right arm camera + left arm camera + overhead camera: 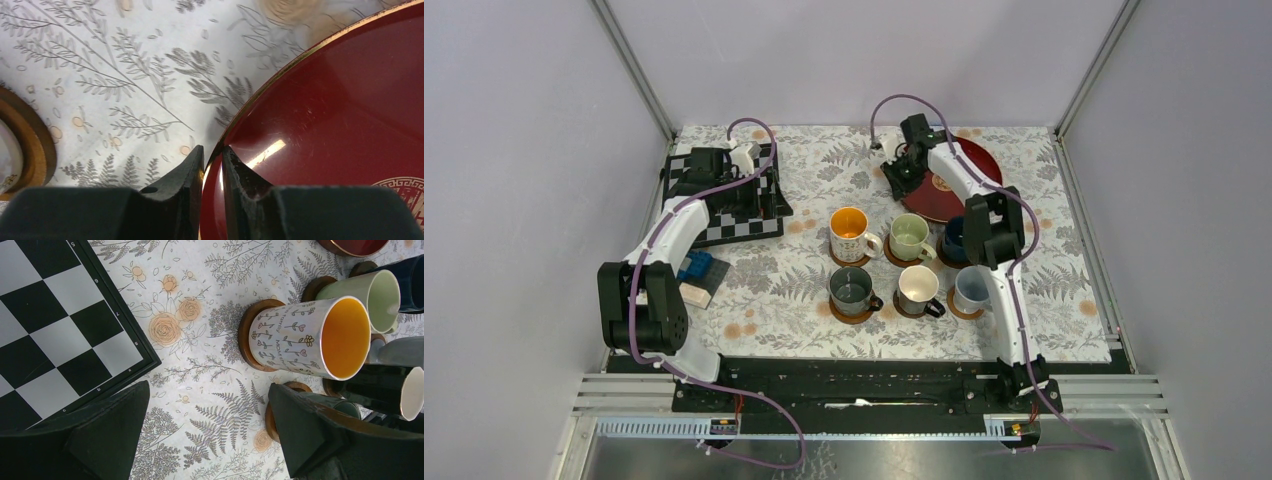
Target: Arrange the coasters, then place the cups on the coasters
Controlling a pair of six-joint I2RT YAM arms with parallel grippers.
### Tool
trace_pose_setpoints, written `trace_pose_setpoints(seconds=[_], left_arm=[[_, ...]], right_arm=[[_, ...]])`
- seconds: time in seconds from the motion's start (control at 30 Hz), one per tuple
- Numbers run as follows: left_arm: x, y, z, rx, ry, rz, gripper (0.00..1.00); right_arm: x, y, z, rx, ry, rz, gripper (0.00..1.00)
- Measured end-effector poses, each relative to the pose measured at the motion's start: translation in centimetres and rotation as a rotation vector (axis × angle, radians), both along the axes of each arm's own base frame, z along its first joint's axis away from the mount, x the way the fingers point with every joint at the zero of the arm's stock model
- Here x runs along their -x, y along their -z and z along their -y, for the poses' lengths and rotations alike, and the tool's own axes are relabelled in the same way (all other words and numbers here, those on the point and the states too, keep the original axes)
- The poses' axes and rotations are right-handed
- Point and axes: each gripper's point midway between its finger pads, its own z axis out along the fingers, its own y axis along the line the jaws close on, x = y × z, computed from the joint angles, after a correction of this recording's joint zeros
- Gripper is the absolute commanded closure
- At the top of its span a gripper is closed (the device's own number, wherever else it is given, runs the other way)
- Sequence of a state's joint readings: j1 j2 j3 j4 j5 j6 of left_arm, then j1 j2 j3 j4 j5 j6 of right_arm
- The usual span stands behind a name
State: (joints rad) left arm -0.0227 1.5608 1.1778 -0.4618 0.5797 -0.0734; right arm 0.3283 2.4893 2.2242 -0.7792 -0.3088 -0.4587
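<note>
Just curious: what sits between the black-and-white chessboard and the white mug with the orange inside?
Bare floral tablecloth, up to the round wooden coaster under that mug; the left wrist view shows it.

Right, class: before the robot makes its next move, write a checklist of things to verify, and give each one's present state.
1. Grip: right hand shut on the red tray at its rim: not yet.
2. Spare: left hand open, holding nothing: ok.
3. The orange-inside mug sits on its coaster: ok.
4. The navy mug sits squarely on a coaster: cannot tell; the right arm partly covers it.
5. The tray is apart from the pale green mug: cannot tell; they are very close.
</note>
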Motion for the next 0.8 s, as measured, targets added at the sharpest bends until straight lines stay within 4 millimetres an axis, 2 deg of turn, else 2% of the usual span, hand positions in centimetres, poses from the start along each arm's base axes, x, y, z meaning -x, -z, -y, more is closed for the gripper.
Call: trace_pose_setpoints(seconds=[0.3, 0.5, 0.8], left_arm=[[-0.1, 0.0, -0.3, -0.002, -0.006, 0.002, 0.01], [-0.1, 0.0, -0.5, -0.003, -0.01, 0.002, 0.01], [0.0, 0.1, -0.6, -0.003, -0.012, -0.005, 0.01]], right_arm=[[1.3, -0.1, -3.4, 0.021, -0.156, 0.04, 0.76], [1.4, -0.2, -4.6, 0.015, -0.213, 0.062, 0.78], [2.6, -0.3, -6.7, -0.004, -0.303, 0.066, 0.79]])
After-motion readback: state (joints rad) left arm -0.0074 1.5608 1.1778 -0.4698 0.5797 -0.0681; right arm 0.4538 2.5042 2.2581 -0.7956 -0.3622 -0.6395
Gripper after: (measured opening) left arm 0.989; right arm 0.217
